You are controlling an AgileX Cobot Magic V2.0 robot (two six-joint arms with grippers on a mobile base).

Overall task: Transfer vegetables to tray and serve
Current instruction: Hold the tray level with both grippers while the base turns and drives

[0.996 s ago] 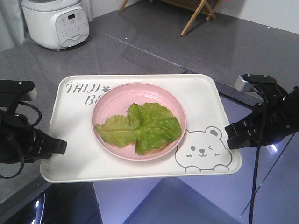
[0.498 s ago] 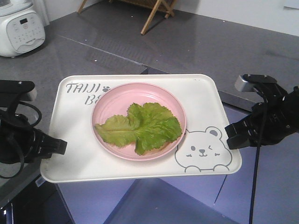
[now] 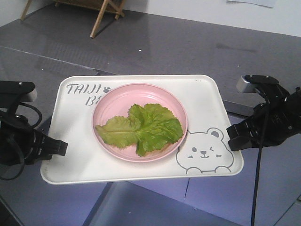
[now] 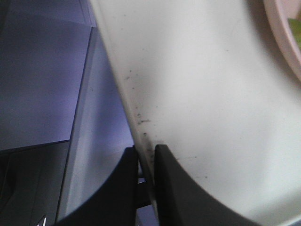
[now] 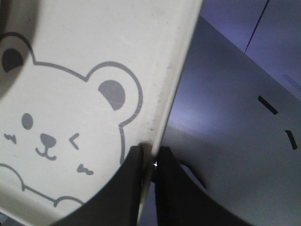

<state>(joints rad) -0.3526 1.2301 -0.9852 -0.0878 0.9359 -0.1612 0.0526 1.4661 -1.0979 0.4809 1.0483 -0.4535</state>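
Note:
The cream-white tray (image 3: 75,155) with the bear drawing is held up in the air between my two arms. On it stands a round pink plate (image 3: 115,101), and the vegetables (image 3: 143,128), crinkly green lettuce leaves, lie flat on that plate. My left gripper (image 3: 57,147) is shut on the tray's left rim (image 4: 136,113), one finger on each side of the edge. On the opposite side my right gripper (image 3: 233,139) pinches the right rim (image 5: 169,89) beside the bear's ear.
Below the tray runs a dark grey counter (image 3: 188,47) with a lilac cabinet front (image 3: 197,202) under its edge. A wooden folding stand (image 3: 101,12) leans at the back left. Cables hang from both arms.
The background has slid to the left behind the tray: the white rice cooker has gone out of view and the wooden stand has shifted left. Tray, plate and both grips look unchanged.

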